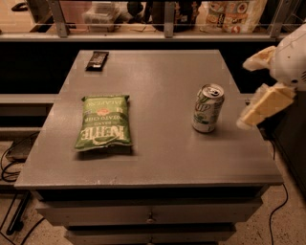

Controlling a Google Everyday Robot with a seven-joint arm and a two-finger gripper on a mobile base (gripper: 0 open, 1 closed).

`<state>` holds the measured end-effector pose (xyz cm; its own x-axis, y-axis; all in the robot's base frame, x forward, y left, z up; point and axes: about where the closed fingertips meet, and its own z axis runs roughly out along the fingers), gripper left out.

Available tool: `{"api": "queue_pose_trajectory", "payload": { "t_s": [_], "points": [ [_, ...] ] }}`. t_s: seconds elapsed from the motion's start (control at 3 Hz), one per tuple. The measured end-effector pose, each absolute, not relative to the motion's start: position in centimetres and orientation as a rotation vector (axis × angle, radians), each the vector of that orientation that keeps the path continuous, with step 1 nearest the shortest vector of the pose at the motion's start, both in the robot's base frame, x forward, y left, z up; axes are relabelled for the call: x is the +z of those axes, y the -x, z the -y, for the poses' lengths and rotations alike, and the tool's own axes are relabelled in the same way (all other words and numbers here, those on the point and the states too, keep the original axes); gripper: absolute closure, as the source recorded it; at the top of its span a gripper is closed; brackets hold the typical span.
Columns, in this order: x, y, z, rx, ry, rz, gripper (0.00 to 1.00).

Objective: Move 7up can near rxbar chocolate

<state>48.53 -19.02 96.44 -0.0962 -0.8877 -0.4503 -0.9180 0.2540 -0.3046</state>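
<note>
The 7up can (207, 108) stands upright on the right part of the grey table (158, 81), white and green with a silver top. The rxbar chocolate (97, 60) lies flat in its dark wrapper at the table's far left corner, far from the can. My gripper (253, 86) hangs at the right edge of the view, just right of the can and apart from it. Its two pale fingers (266, 106) stand spread apart with nothing between them.
A flat green chip bag (103, 122) lies on the left half of the table, left of the can and nearer to the camera than the bar. A shelf with a rail and packaged goods (229, 14) runs behind the table. Drawers (148, 215) sit below the tabletop; cables lie on the floor at left.
</note>
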Motion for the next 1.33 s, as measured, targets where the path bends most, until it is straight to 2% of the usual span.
{"api": "queue_pose_trajectory", "payload": {
  "t_s": [0.33, 0.67, 1.33],
  "points": [
    [96.6, -49.1, 18.1, 0.108, 1.614, -1.939, 0.21],
    [96.6, -49.2, 17.9, 0.108, 1.618, -1.937, 0.01],
    [95.0, -49.6, 16.7, 0.194, 1.643, -1.905, 0.0]
  ]
}}
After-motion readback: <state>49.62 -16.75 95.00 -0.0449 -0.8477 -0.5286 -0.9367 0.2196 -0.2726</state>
